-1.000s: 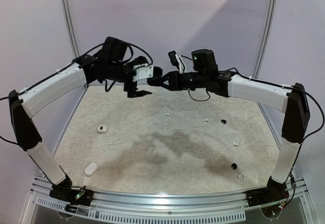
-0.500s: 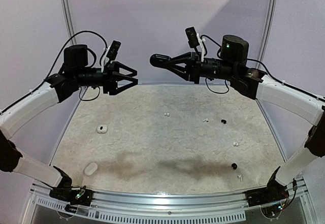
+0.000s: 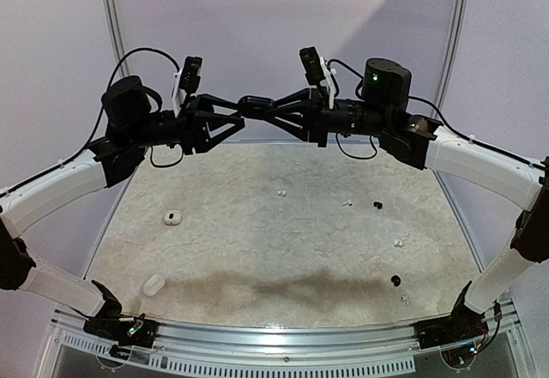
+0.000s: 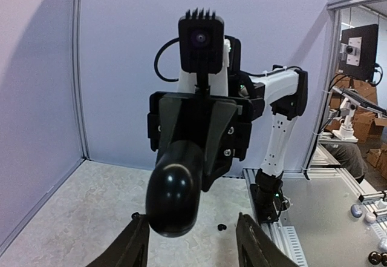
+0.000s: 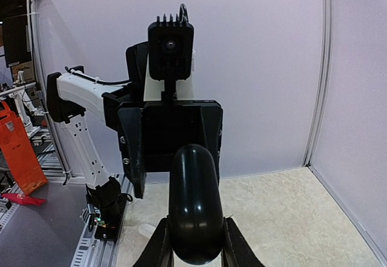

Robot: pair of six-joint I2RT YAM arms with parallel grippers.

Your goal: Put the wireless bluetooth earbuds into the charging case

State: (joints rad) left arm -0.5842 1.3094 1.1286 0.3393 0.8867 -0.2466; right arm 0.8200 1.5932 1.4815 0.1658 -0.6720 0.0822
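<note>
While clamping case (image 3: 253,102) aloft at 12 o'clock in right gripper (image 5: 195,246), straddles its free end with left gripper (image 4: 190,246), fingers (image 4: 134,249) apart. Leaves buds (image 3: 378,204) loose on table (image 3: 214,224), 12 to 4 o'clock.

No legible text, label, brand, number or sign to be read in any view.
</note>
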